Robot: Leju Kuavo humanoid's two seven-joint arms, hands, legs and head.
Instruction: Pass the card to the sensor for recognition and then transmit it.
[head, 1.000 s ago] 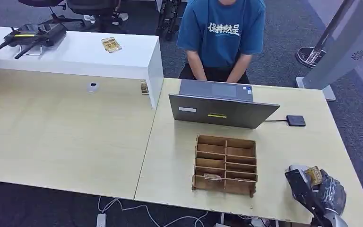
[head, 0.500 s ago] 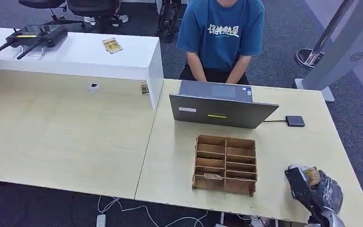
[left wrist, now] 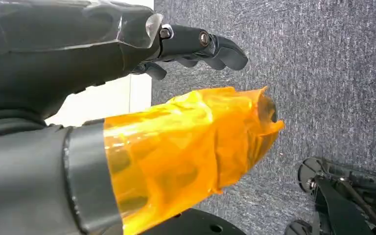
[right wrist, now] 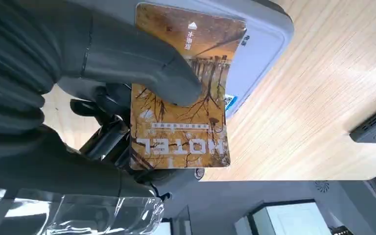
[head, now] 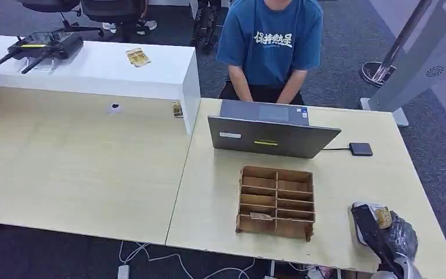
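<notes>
Since a second ago: the right hand (head: 390,235) has moved down slightly, card carried with it; other items unchanged.

Right hand: at the near right corner of the pale wooden table (head: 220,197), thumb (right wrist: 142,63) pressed on the face of the card (right wrist: 183,98), darker fingers behind it; the card is held.

Card: orange-brown, printed "HOTEL", pinched in the right hand and held over the sensor (right wrist: 254,44), overlapping its top. Whether card and sensor touch cannot be told.

Sensor: pale grey rounded pad on the table directly beneath the right hand.

Left hand (left wrist: 196,44): hanging over grey carpet, dark fingers loosely apart, nothing in it; thumb wrapped in orange film.

Wooden organiser (head: 277,203): compartmented tray, left of the right hand, a small card-like item in one near-left compartment.

Small black box (head: 360,149): beyond the right hand, cabled to the laptop (head: 273,135).

Laptop: beyond the organiser, lid back facing the robot.

Person (head: 270,43): blue T-shirt, seated behind the laptop.

White counter (head: 93,67): far left, bearing a black controller (head: 38,46) and another card (head: 137,56).
</notes>
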